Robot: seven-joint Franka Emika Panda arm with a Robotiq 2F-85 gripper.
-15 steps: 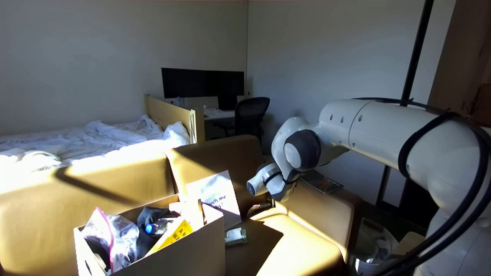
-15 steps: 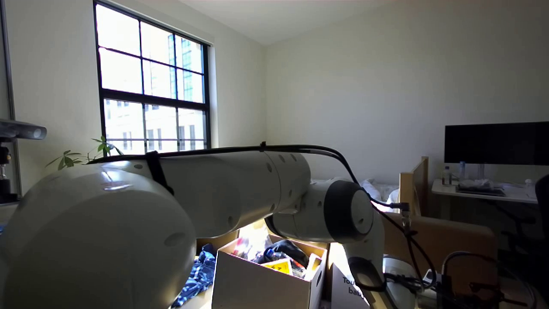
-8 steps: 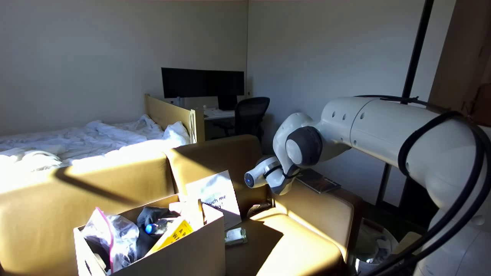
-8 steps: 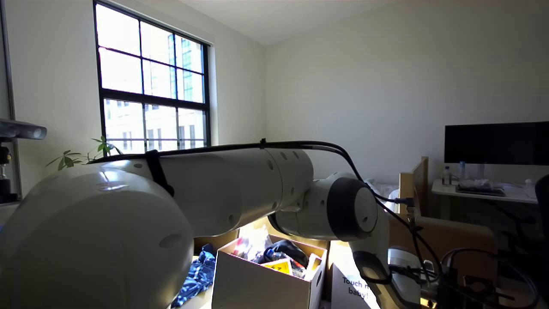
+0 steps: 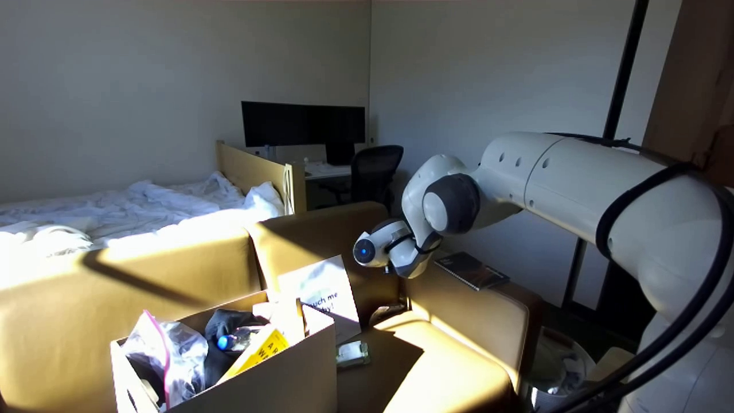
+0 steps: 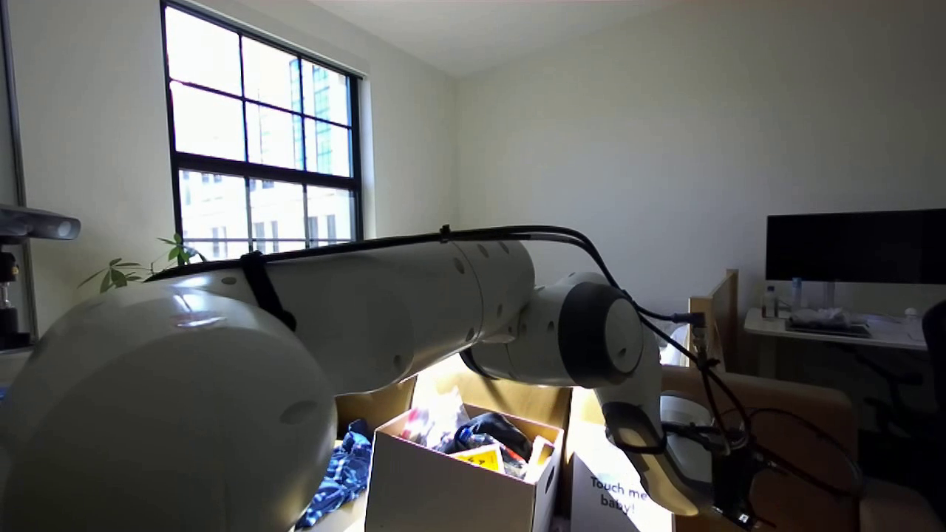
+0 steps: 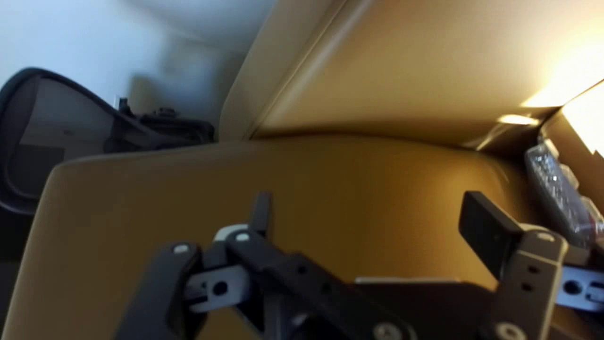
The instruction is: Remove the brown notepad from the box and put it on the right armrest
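Note:
The brown notepad [image 5: 471, 271], dark with a spiral edge, lies flat on top of the right armrest [image 5: 467, 312] in an exterior view. My gripper [image 7: 370, 217] is open in the wrist view, its fingers wide apart with mostly tan couch surface behind them. In an exterior view the gripper [image 6: 739, 513] is dark and partly cut off by the lower edge. My hand is above and beside the notepad, apart from it. The box [image 5: 281, 373] stands on the couch seat; it also shows in an exterior view [image 6: 451, 488].
The box holds a clear plastic bag [image 5: 172, 355], dark cloth and a yellow item [image 5: 266, 349]. A white sign [image 5: 321, 298] leans on the couch back beside it. A small packet [image 5: 352, 354] lies on the seat. An office chair [image 7: 61, 89] stands beyond the couch.
My arm has moved sideways, and the wrist has moved away from the armrest. More of the notepad shows now; its edge shifted very slightly at first, then stayed still. The box has not moved.

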